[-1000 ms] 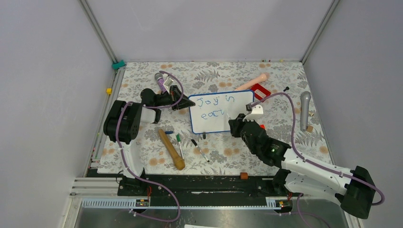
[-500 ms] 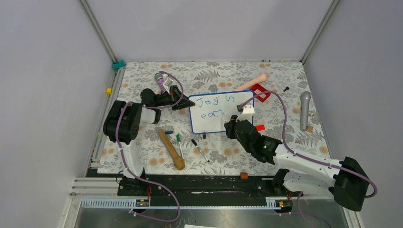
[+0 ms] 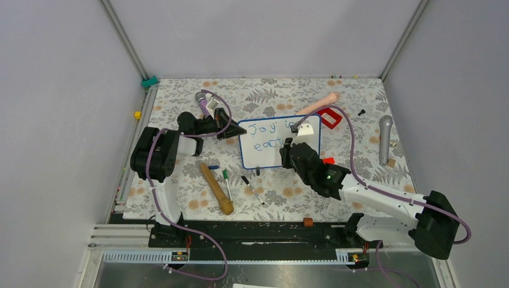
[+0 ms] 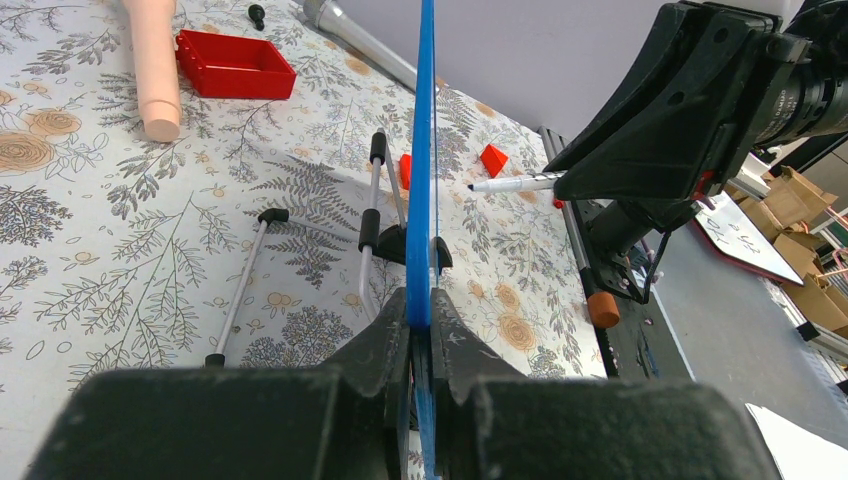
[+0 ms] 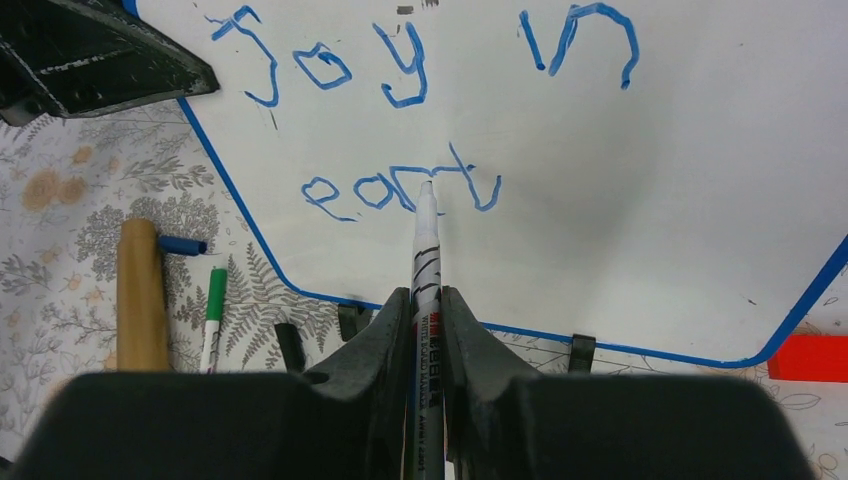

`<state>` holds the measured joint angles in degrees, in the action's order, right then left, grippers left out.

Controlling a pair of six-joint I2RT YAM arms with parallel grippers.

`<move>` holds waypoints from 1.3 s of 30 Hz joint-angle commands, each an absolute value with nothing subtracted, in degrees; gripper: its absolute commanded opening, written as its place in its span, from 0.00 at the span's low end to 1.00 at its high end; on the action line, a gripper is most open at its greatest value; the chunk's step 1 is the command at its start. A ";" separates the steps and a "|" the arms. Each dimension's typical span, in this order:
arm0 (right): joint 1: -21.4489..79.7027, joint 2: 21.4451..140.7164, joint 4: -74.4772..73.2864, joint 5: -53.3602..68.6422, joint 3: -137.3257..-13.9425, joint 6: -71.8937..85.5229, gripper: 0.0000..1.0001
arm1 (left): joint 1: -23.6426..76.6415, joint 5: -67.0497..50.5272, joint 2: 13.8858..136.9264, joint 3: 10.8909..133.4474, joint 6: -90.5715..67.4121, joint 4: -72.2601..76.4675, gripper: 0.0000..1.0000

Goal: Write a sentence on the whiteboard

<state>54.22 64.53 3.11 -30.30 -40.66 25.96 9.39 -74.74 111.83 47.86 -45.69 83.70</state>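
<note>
The whiteboard (image 3: pixel 271 158), white with a blue frame, stands tilted on the floral cloth. My left gripper (image 3: pixel 231 133) is shut on its left edge, and the blue frame (image 4: pixel 424 150) runs up between the jaws (image 4: pixel 421 305). The sentence (image 5: pixel 405 75) reads "Joy in" on the top line, with "eart" below it (image 3: pixel 267 144). My right gripper (image 5: pixel 427 300) is shut on a whiteboard marker (image 5: pixel 424 250). The marker's tip rests at the last letters of the second line. In the top view that gripper (image 3: pixel 287 147) hovers over the board's lower middle.
A wooden pestle (image 3: pixel 216 188), a green marker (image 3: pixel 226 180) and a black pen (image 3: pixel 252 188) lie in front of the board. A red box (image 3: pixel 329 116) and a pink cylinder (image 3: pixel 318 103) sit behind its right corner. A grey microphone (image 3: pixel 385 138) lies far right.
My right arm has swung left and farther across the board, carrying the marker to the end of the second line. The left arm and the board have stayed put.
</note>
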 commanded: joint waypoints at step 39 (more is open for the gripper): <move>51.78 72.22 -2.89 -34.91 -49.67 25.83 0.00 | 10.13 -82.40 112.70 46.15 -38.67 84.44 0.00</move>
<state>52.64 71.29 -2.37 -33.50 -46.33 25.34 9.39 -74.74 111.83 47.86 -45.67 83.70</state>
